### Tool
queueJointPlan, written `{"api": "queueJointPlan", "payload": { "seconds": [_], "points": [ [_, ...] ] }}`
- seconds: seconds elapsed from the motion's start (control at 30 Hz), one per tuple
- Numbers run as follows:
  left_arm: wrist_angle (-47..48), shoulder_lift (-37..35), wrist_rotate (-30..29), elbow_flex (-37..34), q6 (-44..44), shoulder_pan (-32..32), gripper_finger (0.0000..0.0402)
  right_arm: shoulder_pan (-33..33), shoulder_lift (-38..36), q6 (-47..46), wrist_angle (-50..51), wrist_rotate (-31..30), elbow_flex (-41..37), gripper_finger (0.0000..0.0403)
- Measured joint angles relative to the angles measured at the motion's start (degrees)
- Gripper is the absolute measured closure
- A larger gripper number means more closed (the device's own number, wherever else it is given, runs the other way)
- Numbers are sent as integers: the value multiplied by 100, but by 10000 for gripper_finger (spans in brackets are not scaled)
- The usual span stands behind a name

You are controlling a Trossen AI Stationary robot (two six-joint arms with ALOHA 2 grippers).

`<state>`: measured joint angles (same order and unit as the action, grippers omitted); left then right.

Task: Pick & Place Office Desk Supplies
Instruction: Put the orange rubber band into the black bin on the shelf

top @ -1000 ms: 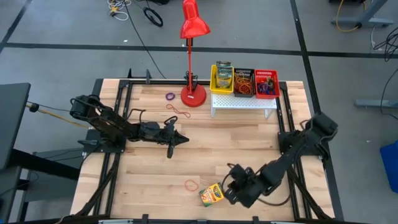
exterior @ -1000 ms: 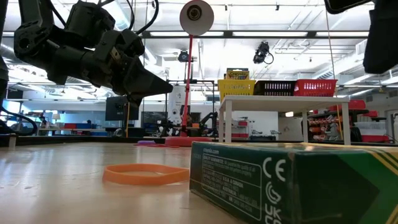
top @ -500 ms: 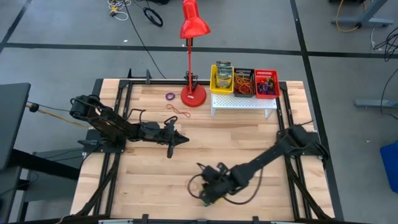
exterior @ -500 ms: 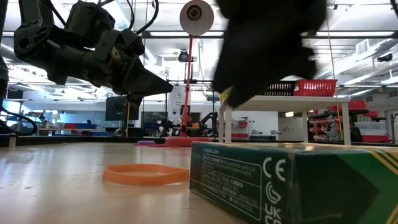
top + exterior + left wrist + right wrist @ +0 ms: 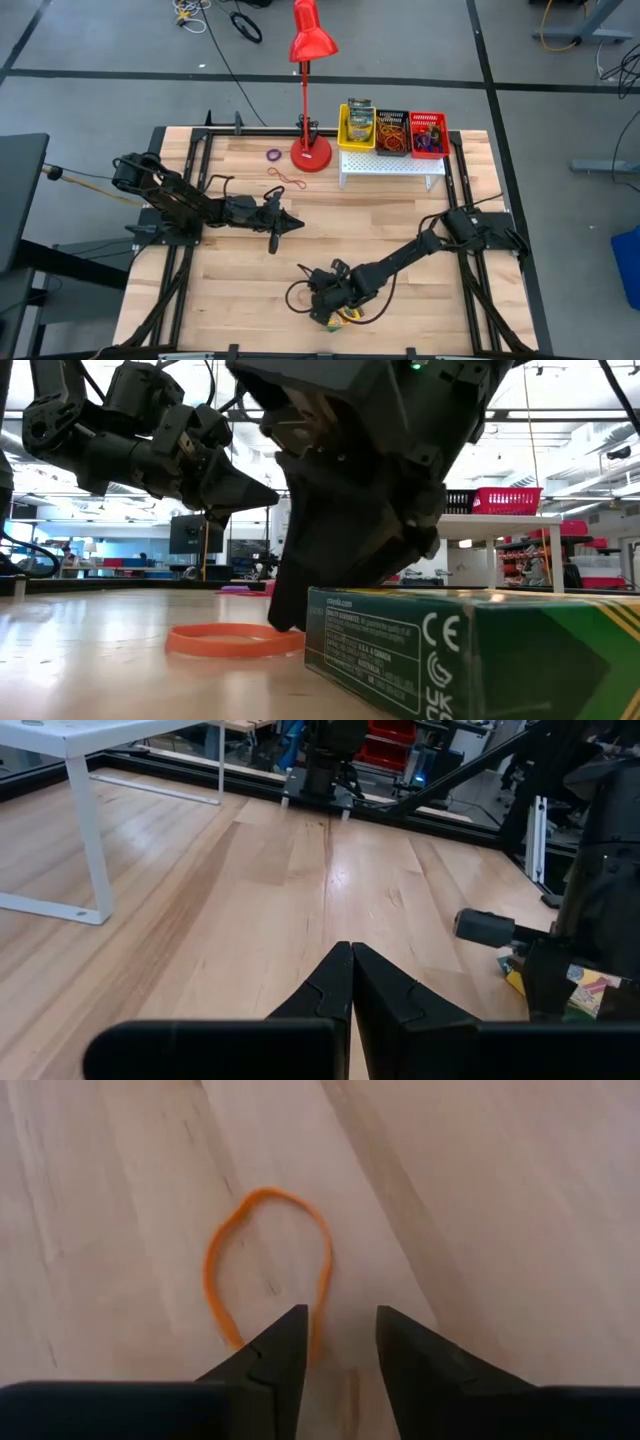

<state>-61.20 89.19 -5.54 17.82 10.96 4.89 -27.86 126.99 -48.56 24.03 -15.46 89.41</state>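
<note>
right gripper (image 5: 340, 1335) jaws slightly apart, empty, over thin orange rubber-band loop (image 5: 266, 1260), beside yellow-and-green crayon box (image 5: 470, 650), left gripper (image 5: 350, 955) closed, idle

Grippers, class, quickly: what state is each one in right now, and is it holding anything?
Left gripper: closed, holding nothing.
Right gripper: open, empty, fingers low over the orange rubber band.

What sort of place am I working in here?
Likely a robotics lab or workshop: a wooden table on a black frame, cables on a grey concrete floor, and shelving under bright ceiling lights beyond.
</note>
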Motion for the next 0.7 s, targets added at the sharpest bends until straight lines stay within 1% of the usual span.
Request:
{"api": "queueJointPlan", "payload": {
  "seconds": [0.1, 0.17, 0.23, 0.37, 0.4, 0.53, 0.7],
  "points": [
    [-16, 0, 0, 0, 0, 0, 390, 51, 33, 155, -14, 89, 3, 287],
    [-13, 0, 0, 0, 2, 0, 390, 75, 39, 240, -5, 92, 4, 301],
    [-17, 0, 0, 0, 0, 0, 390, 75, 41, 378, -17, 98, 4, 324],
    [-14, 0, 0, 0, 0, 0, 390, 86, 42, 536, -3, 222, 4, 385],
    [-15, 0, -1, 0, 0, 0, 390, 82, 45, 549, -4, 217, 4, 393],
    [-11, 0, 0, 0, 0, 0, 390, 77, -73, 548, 150, 194, 4, 391],
    [-10, 0, 0, 0, 0, 2, 390, 133, -642, 443, 882, -457, -2, 398]
  ]
}}
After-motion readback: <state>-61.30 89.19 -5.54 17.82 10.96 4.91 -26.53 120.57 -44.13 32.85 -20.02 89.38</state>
